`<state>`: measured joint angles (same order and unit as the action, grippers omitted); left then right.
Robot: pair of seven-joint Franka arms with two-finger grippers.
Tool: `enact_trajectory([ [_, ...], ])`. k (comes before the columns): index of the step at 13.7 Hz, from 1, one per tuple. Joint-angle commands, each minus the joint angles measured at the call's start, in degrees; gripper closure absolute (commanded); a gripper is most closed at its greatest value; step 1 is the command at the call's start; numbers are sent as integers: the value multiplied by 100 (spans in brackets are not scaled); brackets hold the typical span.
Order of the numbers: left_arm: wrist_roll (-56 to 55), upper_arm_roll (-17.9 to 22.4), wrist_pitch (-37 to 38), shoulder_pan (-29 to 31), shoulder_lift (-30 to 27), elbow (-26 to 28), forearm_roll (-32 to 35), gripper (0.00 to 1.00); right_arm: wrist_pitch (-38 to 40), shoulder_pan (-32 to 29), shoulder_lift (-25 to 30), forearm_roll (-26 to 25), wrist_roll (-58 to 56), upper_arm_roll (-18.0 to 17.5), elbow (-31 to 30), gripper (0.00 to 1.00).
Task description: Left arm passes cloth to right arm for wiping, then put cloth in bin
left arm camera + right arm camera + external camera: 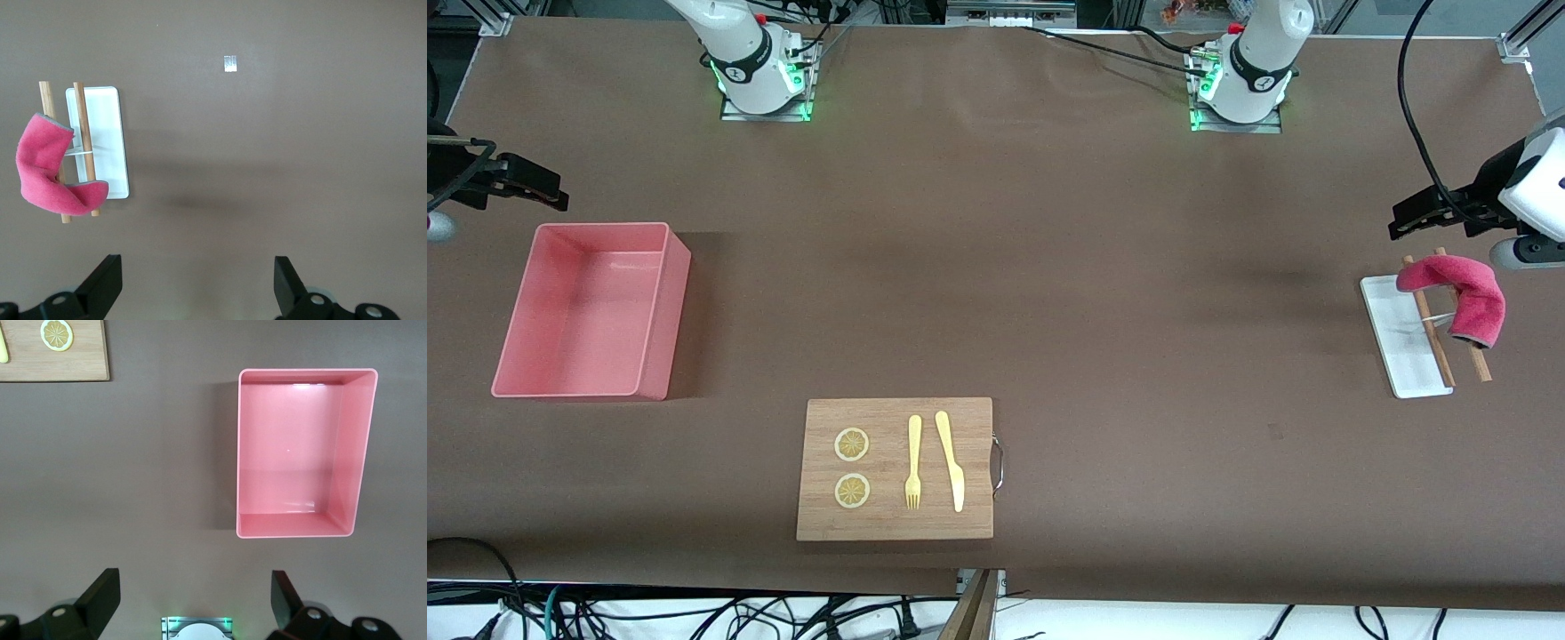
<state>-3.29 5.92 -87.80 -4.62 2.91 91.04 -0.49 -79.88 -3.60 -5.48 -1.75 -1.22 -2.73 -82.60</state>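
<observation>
Listing contents at a stage where, by judgement, no step of the task has begun: nothing is grasped, passed, wiped or binned.

- Table (996,267): brown surface carrying everything below.
- Bin (587,311): salmon-pink box with tall walls, at the right arm's end of the table; interior empty in the right wrist view (300,453). Final destination, not yet used.
- Wooden board (895,468): nearer the front camera than the bin, bearing two lemon slices (852,467), a fork (913,461) and a knife (951,460). Judged the likely wiping site.
- White tray (1400,342): small, flat, at the left arm's end of the table, with two wooden sticks (1430,324) lying over it.
- Cloth (1458,289): magenta rag draped over the sticks, hanging partly off the tray's edge; untouched, also seen in the left wrist view (50,170).
- Left gripper (1405,222): up over the table near the tray, fingers spread wide, holding nothing, apart from the cloth.
- Right gripper (551,194): waiting in the air beside the bin, fingers wide apart, empty.

Remaining: pickup, handover, wiping, deposit in the bin.
</observation>
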Motion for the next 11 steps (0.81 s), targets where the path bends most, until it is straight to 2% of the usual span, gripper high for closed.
enact_trajectory([
  [1,3,-3,-139,118,123,-183,-65,0,-27,-17,29,61,-106,-8,-19,0],
  [11,-31,-3,-132,136,149,-236,-48,0,-27,-17,21,61,-106,-8,-19,0],
])
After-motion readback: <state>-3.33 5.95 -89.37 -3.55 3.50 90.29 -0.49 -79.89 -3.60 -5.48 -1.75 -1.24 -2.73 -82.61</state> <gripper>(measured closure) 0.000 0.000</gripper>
